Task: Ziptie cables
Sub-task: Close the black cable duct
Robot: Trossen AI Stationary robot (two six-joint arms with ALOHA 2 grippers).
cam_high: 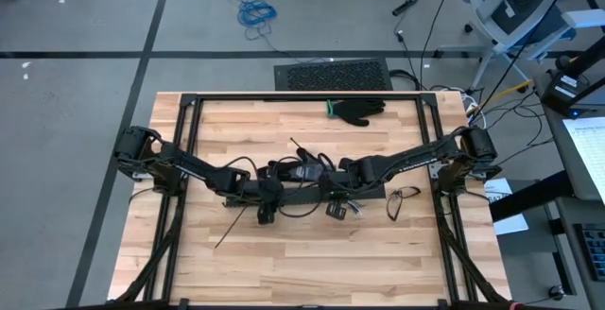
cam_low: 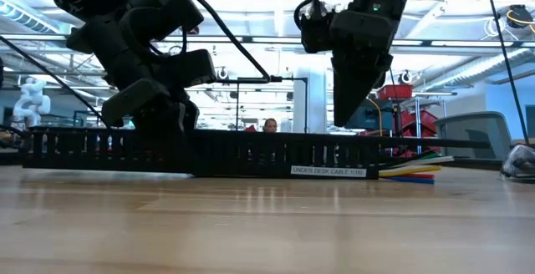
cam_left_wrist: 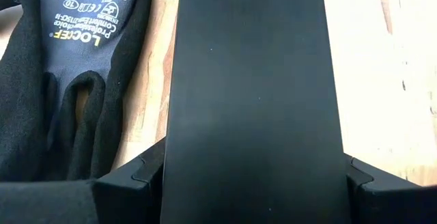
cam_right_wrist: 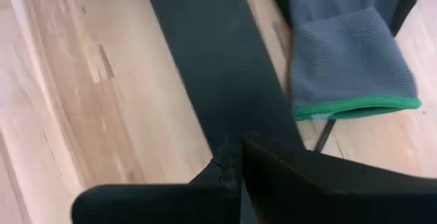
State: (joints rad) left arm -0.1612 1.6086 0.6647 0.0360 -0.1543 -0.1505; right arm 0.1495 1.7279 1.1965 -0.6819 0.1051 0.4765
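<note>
A long black slotted channel point(cam_high: 369, 195) lies across the middle of the wooden table point(cam_high: 284, 263), resting flat on it point(cam_low: 251, 153). Coloured ends of the cables point(cam_low: 410, 171) stick out at its right end, and a dark loop of wire point(cam_high: 405, 201) lies beside it. My left gripper point(cam_left_wrist: 256, 183) is closed on the channel's left part. My right gripper point(cam_low: 344, 119) is shut and points down over the channel point(cam_right_wrist: 205, 60), near its middle. My left gripper holds the channel between its two fingers, one on each long side point(cam_left_wrist: 171, 162). The fingers point(cam_left_wrist: 130, 183) lie across the channel and come slanting down from the table's left. The channel stays flat on the table. I cannot tell whether my right gripper's shut fingertips touch the channel's top.
A grey and black work glove point(cam_high: 361, 110) with a green cuff lies at the far middle of the table; another glove point(cam_left_wrist: 75, 60) lies right beside the channel. A thin black strip point(cam_high: 232, 232) sticks up toward the near left. A black frame point(cam_high: 189, 111) borders the table.
</note>
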